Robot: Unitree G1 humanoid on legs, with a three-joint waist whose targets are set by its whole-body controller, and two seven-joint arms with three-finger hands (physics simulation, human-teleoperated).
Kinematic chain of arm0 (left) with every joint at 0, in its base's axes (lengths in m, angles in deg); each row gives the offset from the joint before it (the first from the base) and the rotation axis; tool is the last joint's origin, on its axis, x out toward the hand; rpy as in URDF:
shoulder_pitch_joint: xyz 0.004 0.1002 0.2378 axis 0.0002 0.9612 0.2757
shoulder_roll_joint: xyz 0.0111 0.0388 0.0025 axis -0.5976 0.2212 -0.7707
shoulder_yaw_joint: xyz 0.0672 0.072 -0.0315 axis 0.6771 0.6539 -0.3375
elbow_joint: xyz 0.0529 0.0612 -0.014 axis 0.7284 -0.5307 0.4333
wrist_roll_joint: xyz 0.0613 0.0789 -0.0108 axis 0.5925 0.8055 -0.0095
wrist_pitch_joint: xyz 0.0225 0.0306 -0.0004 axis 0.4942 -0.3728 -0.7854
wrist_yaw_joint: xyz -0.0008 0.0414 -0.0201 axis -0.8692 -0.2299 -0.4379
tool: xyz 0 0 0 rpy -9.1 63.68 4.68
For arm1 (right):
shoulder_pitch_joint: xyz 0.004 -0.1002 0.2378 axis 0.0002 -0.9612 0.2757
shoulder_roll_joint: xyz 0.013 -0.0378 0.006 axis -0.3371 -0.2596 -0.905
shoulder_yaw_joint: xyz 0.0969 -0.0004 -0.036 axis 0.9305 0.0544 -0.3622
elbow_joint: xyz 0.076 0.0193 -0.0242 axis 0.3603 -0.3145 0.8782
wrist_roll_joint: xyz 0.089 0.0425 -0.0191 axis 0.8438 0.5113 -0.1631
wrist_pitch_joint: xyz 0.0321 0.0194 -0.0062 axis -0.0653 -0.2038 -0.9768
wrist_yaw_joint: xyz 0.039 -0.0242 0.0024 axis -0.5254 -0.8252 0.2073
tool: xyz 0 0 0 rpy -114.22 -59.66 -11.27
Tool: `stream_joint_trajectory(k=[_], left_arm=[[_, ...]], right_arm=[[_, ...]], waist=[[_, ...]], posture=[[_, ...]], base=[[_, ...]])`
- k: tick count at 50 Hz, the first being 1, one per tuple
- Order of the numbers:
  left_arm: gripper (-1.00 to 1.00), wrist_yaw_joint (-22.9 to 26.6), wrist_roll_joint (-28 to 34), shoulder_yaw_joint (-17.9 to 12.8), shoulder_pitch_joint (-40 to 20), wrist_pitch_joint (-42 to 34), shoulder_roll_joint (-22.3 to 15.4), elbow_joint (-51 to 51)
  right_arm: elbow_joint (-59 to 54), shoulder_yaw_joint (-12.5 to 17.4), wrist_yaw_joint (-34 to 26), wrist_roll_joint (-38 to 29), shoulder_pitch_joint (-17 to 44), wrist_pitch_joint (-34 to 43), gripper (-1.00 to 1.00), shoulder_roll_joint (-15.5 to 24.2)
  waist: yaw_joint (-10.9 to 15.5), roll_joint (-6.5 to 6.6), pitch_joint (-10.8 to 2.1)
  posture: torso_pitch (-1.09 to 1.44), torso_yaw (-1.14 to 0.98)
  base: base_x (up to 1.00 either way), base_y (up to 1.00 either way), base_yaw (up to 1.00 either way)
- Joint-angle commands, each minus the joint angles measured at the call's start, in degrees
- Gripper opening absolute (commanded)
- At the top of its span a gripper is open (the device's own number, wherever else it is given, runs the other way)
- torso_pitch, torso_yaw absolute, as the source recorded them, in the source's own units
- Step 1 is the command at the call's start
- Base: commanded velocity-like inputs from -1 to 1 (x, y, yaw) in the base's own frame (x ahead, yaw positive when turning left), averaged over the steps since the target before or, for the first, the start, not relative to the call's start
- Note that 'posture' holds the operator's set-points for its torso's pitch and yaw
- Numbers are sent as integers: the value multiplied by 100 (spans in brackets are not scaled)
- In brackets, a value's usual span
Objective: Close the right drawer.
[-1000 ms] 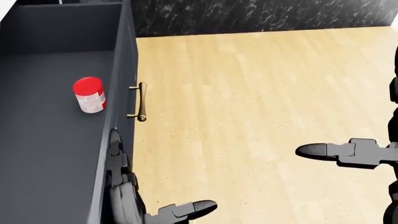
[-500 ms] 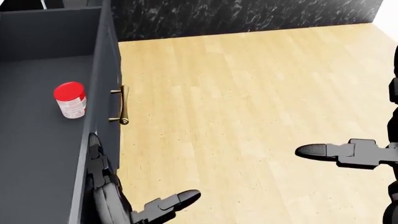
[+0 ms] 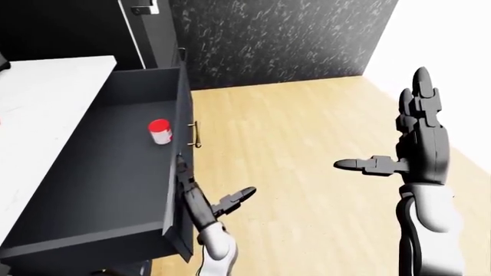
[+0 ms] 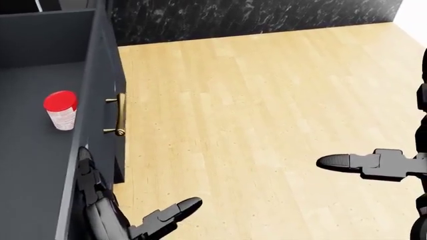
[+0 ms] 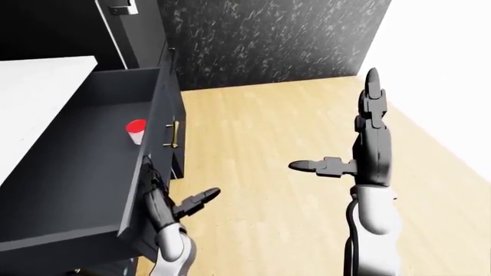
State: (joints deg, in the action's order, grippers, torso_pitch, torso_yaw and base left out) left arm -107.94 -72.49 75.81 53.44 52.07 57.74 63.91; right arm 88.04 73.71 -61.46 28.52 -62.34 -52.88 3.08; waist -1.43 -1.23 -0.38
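Wooden floor (image 4: 267,100) fills most of head view. Right drawer (image 3: 92,190) pulled out at left, under white tabletop (image 3: 38,103). Right hand (image 3: 418,144) raised, fingers spread. Left hand (image 3: 201,204) open against drawer front. Red-capped jar (image 4: 60,109) inside drawer. Brass handle (image 4: 119,114).

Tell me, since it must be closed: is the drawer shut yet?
Open. The drawer juts out, its inside bare with a red-capped jar standing within.

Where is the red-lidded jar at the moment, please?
The red-lidded jar stands upright inside the open drawer, at the left of the head view, just left of the brass handle on the drawer front.
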Motion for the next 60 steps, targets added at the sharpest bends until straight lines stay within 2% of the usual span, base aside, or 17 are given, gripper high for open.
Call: stream_joint_trajectory(k=[1, 14, 27, 51, 60], left_arm=[[100, -357, -255, -418, -19, -87, -45, 56], [100, -431, -387, -654, -118, -94, -103, 95], [100, -490, -572, -1052, -235, -38, -260, -43], [100, -538, -914, -1609, -366, -45, -509, -265], [100, -635, -995, -1724, -433, -78, -565, -299]], right_arm=[[214, 37, 29, 1, 108, -152, 100, 56], [250, 45, 20, 5, 126, -101, 100, 68], [216, 50, 21, 9, 115, -144, 100, 68], [191, 39, 22, -2, 141, -137, 100, 80], [194, 44, 16, -2, 119, -164, 100, 70]], waist=[[50, -59, -48], [45, -42, -29], [46, -25, -33], [61, 10, -41], [56, 31, -26]], posture=[[0, 0], [0, 0], [0, 0], [0, 0], [0, 0]], base=[[0, 0, 0], [0, 0, 0], [0, 0, 0], [0, 0, 0], [0, 0, 0]])
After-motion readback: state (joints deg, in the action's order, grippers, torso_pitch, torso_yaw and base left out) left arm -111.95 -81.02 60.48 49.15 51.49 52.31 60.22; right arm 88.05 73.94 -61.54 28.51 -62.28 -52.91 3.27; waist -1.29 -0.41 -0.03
